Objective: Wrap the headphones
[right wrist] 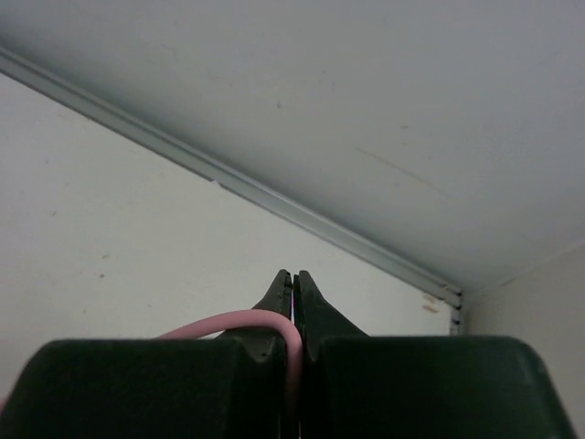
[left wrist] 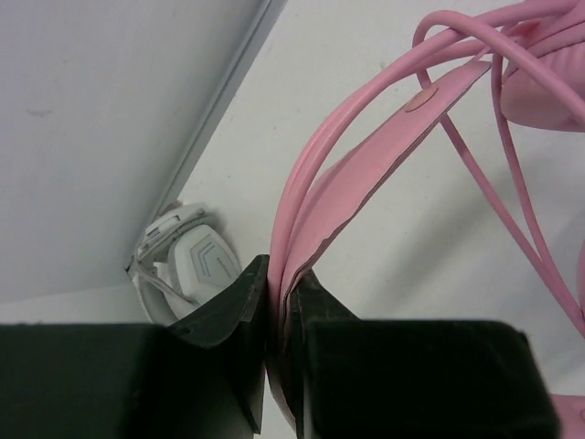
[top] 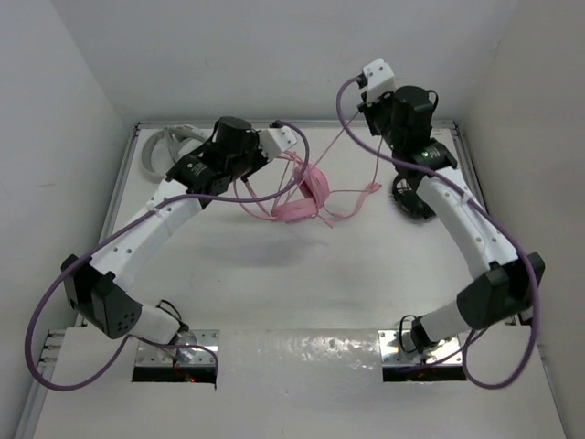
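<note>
1. The bench (top: 302,283) carries 2 spare sets. The grey-white headphones (left wrist: 187,261) are in its far left corner and the black headphones (top: 409,199) are under the right arm. Neither belongs to this job.
2. The pink headphones (top: 306,197) hang between the 2 arms toward the back. They look lifted clear of the bench, judging by the soft shadow nearer the bases.
3. The left pincer (left wrist: 274,274) is pressed together on the headband (left wrist: 366,165), pinching it edgewise. The band arcs away from the jaws toward the earcups.
4. The right pincer (right wrist: 293,279) is clamped on the thin cable (right wrist: 238,320), which curls out to the left of its fingers.
5. The wrap likely turns on 1 relation. The headset lies left of the right pincer and nearer the bases, with the cable strung across that gap. The left arm is the nearer 1 and holds the headset, so the right would have to carry the cable round the band's long curve.
</note>
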Controlling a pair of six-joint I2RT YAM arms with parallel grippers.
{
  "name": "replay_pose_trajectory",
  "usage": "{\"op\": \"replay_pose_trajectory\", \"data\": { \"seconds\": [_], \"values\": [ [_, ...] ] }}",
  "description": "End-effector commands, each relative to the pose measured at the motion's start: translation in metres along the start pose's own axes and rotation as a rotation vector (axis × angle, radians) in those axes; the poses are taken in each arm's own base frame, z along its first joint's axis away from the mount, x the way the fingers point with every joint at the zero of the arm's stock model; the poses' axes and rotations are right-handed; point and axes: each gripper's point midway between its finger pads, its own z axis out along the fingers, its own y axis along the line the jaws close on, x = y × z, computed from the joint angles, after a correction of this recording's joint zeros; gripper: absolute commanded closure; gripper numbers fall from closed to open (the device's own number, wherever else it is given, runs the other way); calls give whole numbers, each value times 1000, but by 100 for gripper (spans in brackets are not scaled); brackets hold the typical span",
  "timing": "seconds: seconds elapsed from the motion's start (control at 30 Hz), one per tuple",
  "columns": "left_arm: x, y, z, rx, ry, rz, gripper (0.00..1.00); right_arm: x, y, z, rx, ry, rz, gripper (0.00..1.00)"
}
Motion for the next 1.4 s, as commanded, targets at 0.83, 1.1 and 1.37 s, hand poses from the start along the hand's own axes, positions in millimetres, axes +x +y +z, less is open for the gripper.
{"op": "replay_pose_trajectory", "data": {
  "seconds": [0.83, 1.1, 1.37],
  "values": [
    [-222, 64, -194, 229, -668, -561, 100, 136, 252, 84, -787, -36, 618, 31],
    [-219, 114, -216, 85, -741, -619, 100, 189, 284, 52, -737, 75, 603, 38],
    [-200, 175, -221, -38, -788, -770, 100, 209, 285, 27, -693, 197, 574, 95]
  ]
}}
